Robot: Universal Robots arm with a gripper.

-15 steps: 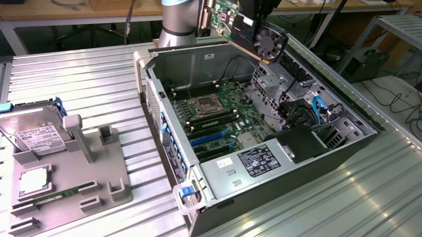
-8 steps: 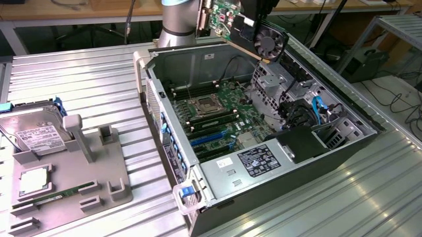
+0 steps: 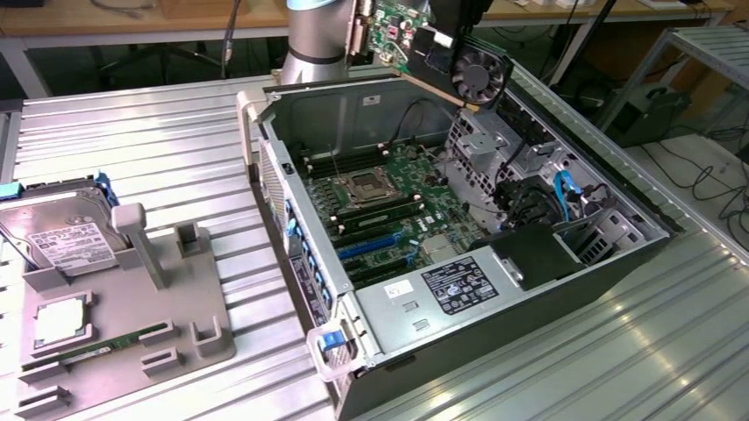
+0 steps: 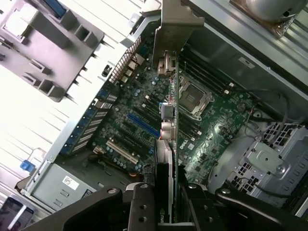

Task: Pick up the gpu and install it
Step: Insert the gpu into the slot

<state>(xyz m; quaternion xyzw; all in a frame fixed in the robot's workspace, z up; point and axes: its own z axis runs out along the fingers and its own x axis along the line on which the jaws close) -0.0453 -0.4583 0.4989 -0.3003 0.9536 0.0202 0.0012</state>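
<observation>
An open computer case (image 3: 351,110) lies on the ribbed metal table (image 3: 140,140) with its motherboard (image 3: 404,219) exposed. The gpu (image 3: 474,72) hangs tilted above the case's far end, clear of the board. The gripper (image 4: 166,195) is clenched on the card's edge.

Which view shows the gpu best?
The exterior view: the gpu hangs above the open case, green board and fan facing the camera. The wrist view shows it edge-on, clamped in the hand, over the motherboard.
</observation>
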